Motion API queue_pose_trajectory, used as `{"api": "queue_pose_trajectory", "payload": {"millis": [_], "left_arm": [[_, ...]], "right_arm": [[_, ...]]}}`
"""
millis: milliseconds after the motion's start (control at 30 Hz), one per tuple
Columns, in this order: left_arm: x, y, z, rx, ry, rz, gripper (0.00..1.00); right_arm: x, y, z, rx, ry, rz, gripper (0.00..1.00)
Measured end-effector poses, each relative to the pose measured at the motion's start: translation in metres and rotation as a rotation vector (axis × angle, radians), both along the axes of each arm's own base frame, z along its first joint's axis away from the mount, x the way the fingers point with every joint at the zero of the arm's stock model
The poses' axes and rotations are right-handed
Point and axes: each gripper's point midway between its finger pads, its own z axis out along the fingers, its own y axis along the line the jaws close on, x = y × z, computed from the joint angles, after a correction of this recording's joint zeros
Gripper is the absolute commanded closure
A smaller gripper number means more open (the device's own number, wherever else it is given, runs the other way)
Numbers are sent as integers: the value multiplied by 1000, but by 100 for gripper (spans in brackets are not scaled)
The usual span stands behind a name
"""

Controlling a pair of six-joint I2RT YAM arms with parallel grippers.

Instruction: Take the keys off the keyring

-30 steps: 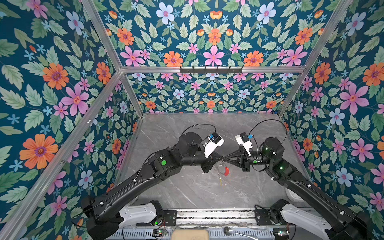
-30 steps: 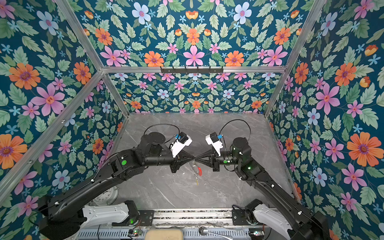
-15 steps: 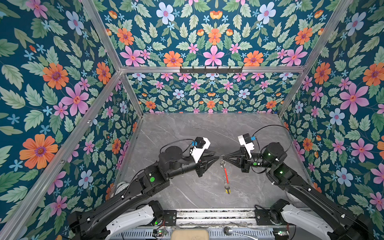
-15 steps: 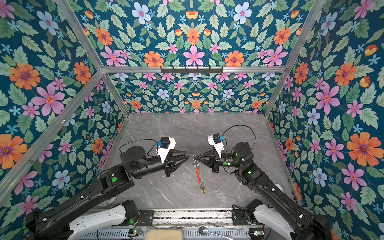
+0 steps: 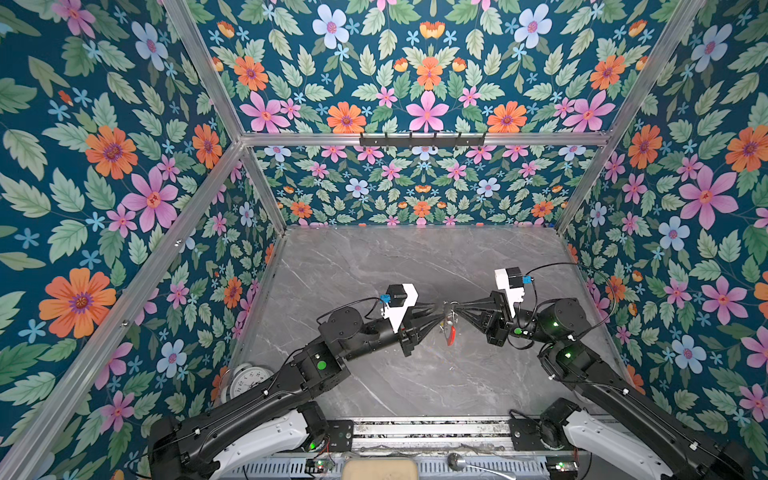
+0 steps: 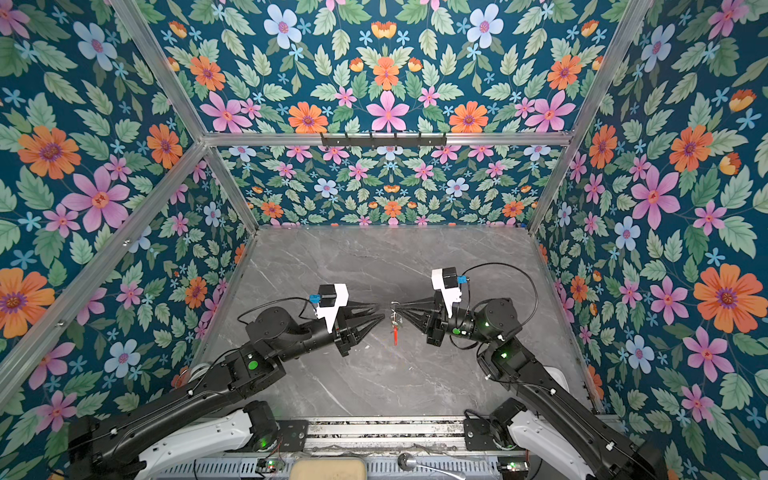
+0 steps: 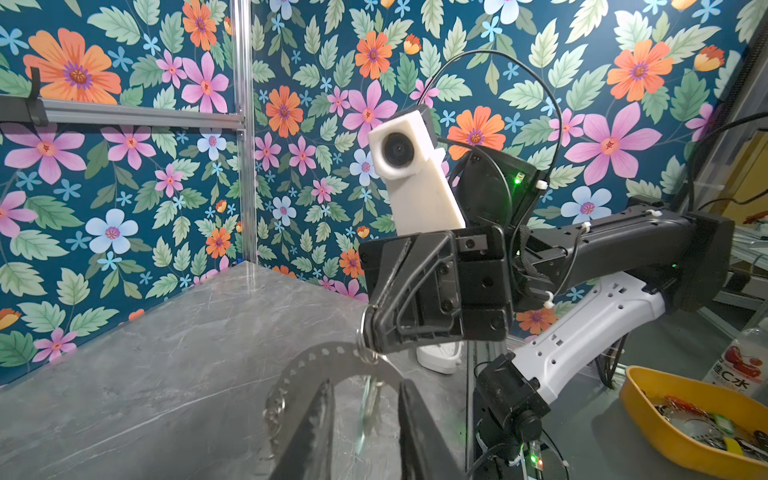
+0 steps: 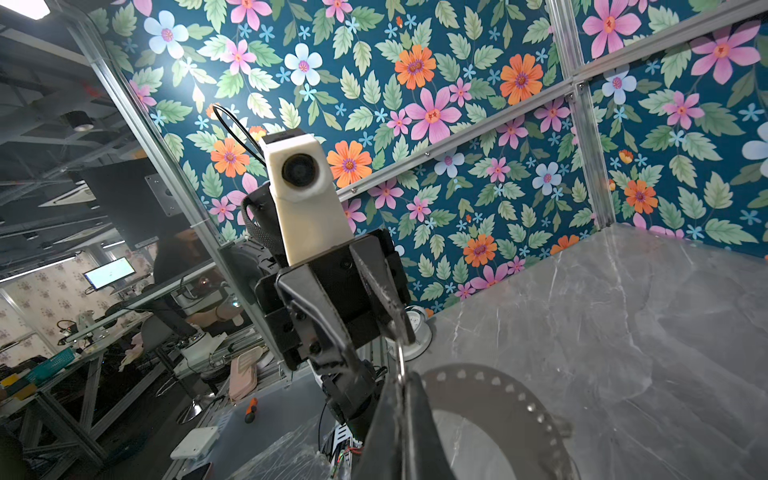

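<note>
The keyring is pinched by the right claw above the tabletop. The left claw is spread just beside it.

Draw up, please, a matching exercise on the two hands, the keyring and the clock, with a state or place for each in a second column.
Things:
1. left hand
2. right hand
3. keyring
4. clock

States or places:
A. hanging above the table
B. shut on the keyring
C. at the table's left edge
D. jaws apart, holding nothing

Pairs: 1-D, 2-B, 3-A, 4-C.
</note>
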Motion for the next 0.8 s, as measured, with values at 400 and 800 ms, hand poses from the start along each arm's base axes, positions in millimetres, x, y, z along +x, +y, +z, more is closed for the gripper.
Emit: {"api": "queue_pose_trajectory", "payload": {"millis": [400, 800], "left_arm": [[-6, -10, 5, -25, -29, -61, 71], [-3, -12, 6, -33, -42, -79, 80]], "right_arm": [[-7, 3, 4, 14, -5, 26, 100], [-10, 4, 2, 13, -4, 38, 100]]}}
